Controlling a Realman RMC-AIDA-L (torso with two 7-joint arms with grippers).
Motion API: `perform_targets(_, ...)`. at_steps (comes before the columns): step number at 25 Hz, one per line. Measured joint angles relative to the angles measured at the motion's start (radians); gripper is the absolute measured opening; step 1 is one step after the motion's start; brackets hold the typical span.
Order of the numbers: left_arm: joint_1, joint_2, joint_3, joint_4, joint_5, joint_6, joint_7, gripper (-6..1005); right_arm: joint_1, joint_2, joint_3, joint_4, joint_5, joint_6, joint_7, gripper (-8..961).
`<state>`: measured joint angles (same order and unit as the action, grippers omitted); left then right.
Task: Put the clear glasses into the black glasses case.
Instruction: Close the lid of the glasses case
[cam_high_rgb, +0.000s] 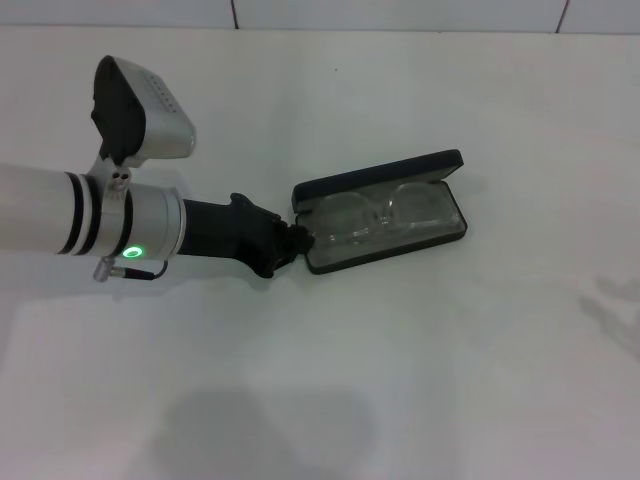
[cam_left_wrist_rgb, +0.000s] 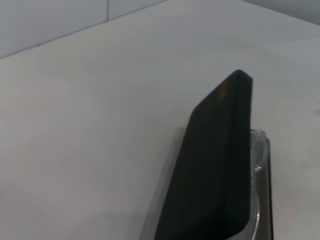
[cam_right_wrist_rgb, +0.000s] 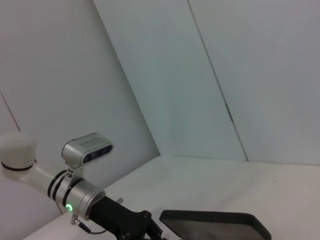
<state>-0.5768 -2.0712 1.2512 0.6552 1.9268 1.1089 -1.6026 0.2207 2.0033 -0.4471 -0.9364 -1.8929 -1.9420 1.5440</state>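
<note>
The black glasses case (cam_high_rgb: 380, 178) lies open at the middle of the white table, its lid tilted up at the far side. The clear glasses (cam_high_rgb: 385, 220) lie inside its lower half, lenses facing up. My left gripper (cam_high_rgb: 297, 238) reaches in from the left and sits right at the case's left end, near the hinge corner. In the left wrist view the lid's black outer face (cam_left_wrist_rgb: 215, 170) stands close up, with a clear edge of the glasses (cam_left_wrist_rgb: 257, 150) showing behind it. The right wrist view shows the lid (cam_right_wrist_rgb: 215, 225) from afar, beside the left gripper (cam_right_wrist_rgb: 150, 231). My right arm is out of view.
The white table (cam_high_rgb: 450, 380) spreads all around the case. A tiled wall (cam_high_rgb: 400, 12) runs along the far edge. A faint shadow (cam_high_rgb: 610, 300) falls on the table at the right.
</note>
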Motion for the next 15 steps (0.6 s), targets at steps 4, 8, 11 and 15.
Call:
perform_targets(4, 0.012, -0.002, -0.003, 0.039, 0.0, 0.028, -0.005, 122, -0.003, 0.0, 0.004, 0.005, 0.0, 0.0, -0.007, 335)
perform_targets(8, 0.058, 0.01, -0.038, 0.165, -0.007, 0.146, -0.025, 123, -0.007, 0.0, 0.005, 0.005, 0.0, 0.0, -0.007, 335)
perform_targets(11, 0.101, 0.011, -0.127, 0.285, -0.011, 0.269, -0.032, 123, -0.009, 0.0, 0.006, 0.005, 0.0, 0.0, -0.007, 335)
perform_targets(15, 0.122, -0.003, -0.262, 0.364, -0.096, 0.398, -0.009, 123, -0.009, 0.0, 0.005, 0.005, 0.0, 0.002, -0.008, 335)
